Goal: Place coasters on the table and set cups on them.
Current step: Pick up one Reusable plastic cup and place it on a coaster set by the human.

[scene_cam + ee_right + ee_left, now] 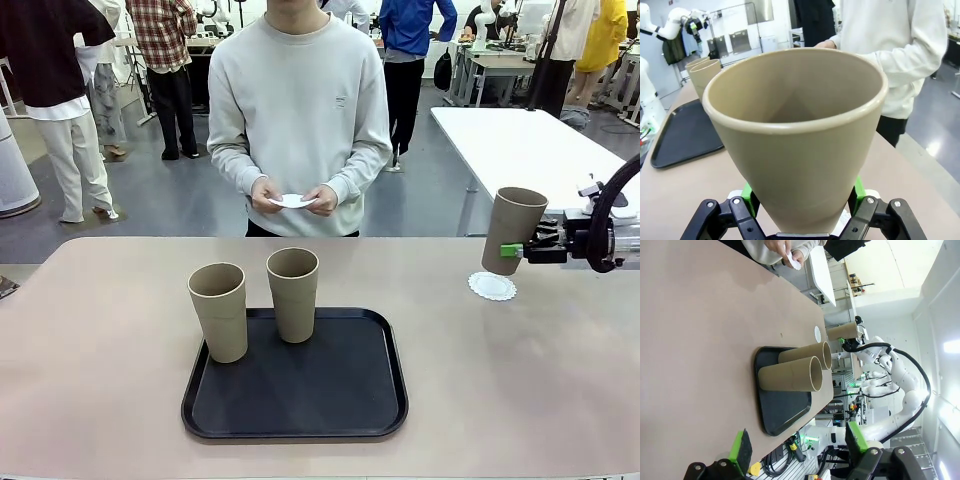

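Cup (515,225): hanging just above the coaster (492,287) on the table (100,400); probably light, stiff, smooth-walled.
Hold point: the narrow lower wall is suiting a side pinch.
Right gripper (512,250): clamping that lower wall.
Left gripper (797,445): gaping wide, carrying nothing.

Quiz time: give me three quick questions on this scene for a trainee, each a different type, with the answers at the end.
1. True or false: the right gripper is shut on a cup.
2. How many cups stand on the tray? A one, B two, C three.
3. Fill in: the person's hands hold a white ____.
Key: 1 true; 2 B; 3 coaster.
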You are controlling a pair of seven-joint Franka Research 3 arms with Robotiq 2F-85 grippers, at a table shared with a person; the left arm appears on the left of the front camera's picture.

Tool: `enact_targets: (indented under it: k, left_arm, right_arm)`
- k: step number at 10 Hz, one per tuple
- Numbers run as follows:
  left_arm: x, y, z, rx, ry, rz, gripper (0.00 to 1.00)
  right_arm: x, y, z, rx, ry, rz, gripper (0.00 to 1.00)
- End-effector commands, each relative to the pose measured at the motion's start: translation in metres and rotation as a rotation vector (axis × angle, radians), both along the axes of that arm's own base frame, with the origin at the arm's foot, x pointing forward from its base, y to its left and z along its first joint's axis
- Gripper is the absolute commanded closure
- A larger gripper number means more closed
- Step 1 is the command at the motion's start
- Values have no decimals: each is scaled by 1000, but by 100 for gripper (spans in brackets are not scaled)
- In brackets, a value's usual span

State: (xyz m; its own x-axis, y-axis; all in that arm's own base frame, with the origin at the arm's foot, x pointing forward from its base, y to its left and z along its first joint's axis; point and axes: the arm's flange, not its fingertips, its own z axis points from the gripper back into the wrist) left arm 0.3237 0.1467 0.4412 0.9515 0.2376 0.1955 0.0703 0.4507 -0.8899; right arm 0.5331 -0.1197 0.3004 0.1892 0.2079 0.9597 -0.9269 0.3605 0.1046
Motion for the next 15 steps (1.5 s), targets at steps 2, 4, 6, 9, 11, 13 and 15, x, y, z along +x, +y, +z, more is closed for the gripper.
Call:
enact_targets:
  k: [2, 4, 6, 9, 11, 13, 15]
  left_arm:
    - [-1, 1, -1, -4, -14, -3, 0]
    - [-1, 1, -1, -4, -14, -3, 0]
    - [-1, 1, -1, -4, -14, -3, 0]
    - [-1, 1, -1, -4, -14, -3, 0]
    - [-1, 1, -1, -4, -14, -3, 0]
    - [-1, 1, -1, -4, -14, -3, 0]
    - [-1, 1, -1, -4, -14, -3, 0]
  right_arm:
    - [-2, 3, 0, 8, 4, 22, 18]
    - [0, 0, 0, -1, 2, 4, 18]
    - [4, -3, -12, 4, -140, 115, 18]
    - [8, 1, -21, -38, -202, 164, 18]
    - [14, 4, -31, -90, -199, 138, 18]
    - [17, 4, -42, -116, -128, 142, 18]
    - [23, 3, -46, -117, -96, 137, 18]
